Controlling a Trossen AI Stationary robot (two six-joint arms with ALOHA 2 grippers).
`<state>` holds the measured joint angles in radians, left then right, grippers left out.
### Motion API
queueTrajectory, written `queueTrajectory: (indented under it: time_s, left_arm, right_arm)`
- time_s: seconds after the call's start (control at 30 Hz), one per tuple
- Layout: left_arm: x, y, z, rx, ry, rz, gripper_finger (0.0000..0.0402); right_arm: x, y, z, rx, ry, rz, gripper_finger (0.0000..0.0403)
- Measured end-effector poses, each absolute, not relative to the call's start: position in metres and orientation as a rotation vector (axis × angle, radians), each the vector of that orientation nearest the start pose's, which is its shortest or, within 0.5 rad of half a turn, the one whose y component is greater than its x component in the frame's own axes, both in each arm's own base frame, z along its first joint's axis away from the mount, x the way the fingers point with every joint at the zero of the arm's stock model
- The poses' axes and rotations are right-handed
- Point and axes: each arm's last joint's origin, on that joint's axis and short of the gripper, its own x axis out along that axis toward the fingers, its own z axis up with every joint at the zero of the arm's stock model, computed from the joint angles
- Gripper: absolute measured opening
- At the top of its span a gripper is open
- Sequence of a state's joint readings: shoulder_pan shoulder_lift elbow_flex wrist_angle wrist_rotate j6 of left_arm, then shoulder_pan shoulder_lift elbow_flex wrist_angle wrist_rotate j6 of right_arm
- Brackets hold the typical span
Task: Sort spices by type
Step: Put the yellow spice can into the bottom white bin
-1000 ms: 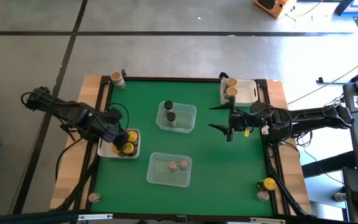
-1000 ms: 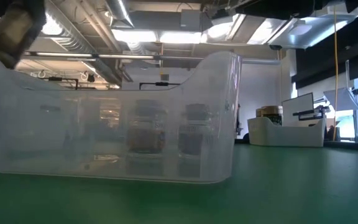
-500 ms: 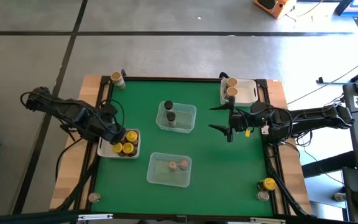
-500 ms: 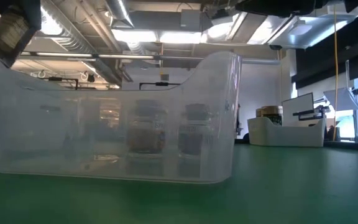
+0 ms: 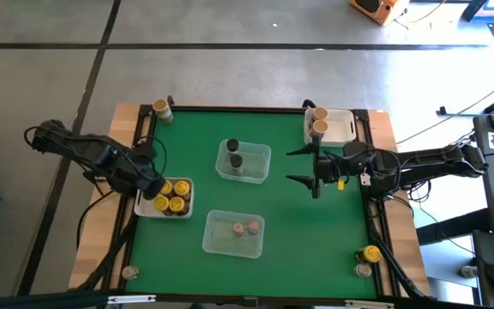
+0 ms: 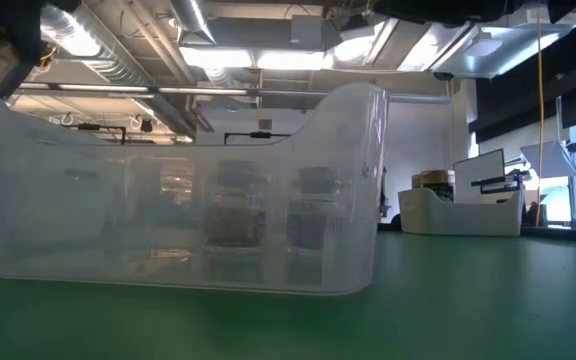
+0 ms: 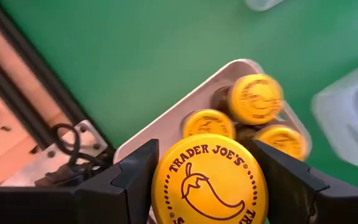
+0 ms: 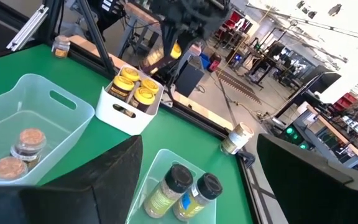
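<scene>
My left gripper is shut on a spice jar with a yellow lid and hangs over the left edge of a white tray. More yellow-lidded jars stand in that tray. Right of centre, my right gripper is open and level above the mat, with nothing between its fingers. Two black-lidded jars stand in a clear tub. Two pinkish-brown-lidded jars stand in the nearer tub. Two tan-lidded jars sit in the far right white tray. My left gripper pinches the yellow-lidded jar between its two fingers, one on each opposite side just below the lid's rim. The fingers slant steeply down from above. The jar is tilted with its lid toward the wrist, lifted clear above the tray.
Loose jars stand at the corners of the green mat: a tan-lidded one at the far left, a yellow-lidded one and a pale one at the near right, and one more at the near left. Open green mat lies around the tubs.
My left gripper has gone toward the table's left edge with the yellow-lidded jar, from over the tray's jars to its left rim, and has tipped a little. The jars in the tray show more fully now.
</scene>
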<state>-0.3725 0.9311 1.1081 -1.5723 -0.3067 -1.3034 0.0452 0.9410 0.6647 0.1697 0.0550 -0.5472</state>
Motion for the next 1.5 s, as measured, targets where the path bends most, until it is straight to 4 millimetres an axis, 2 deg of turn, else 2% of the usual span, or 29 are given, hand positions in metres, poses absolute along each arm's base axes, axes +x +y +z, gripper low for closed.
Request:
queueTrajectory:
  time_s: [0.2,0.47,0.63,1.03,1.23,1.5]
  left_arm:
    - [0.106,-0.032,0.297,-0.625,1.142,0.849,0.0221]
    - [0.121,-0.038,0.269,-0.658,1.107,0.875,0.0221]
    - [0.123,-0.038,0.249,-0.621,1.150,0.926,0.0221]
    - [0.127,-0.038,0.245,-0.605,1.065,0.936,0.0221]
    - [0.120,-0.044,0.233,-0.593,1.065,0.968,0.0221]
    - [0.112,-0.057,0.228,-0.538,1.033,0.922,0.0223]
  right_arm:
    - [0.212,0.008,0.298,-0.552,0.105,0.019,0.0317]
    - [0.212,0.008,0.298,-0.552,0.105,0.015,0.0317]
    - [0.212,0.008,0.298,-0.552,0.105,0.015,0.0317]
    - [0.213,0.008,0.298,-0.552,0.101,0.014,0.0317]
    - [0.212,0.008,0.297,-0.553,0.114,0.017,0.0317]
    - [0.212,0.008,0.297,-0.553,0.112,0.017,0.0317]
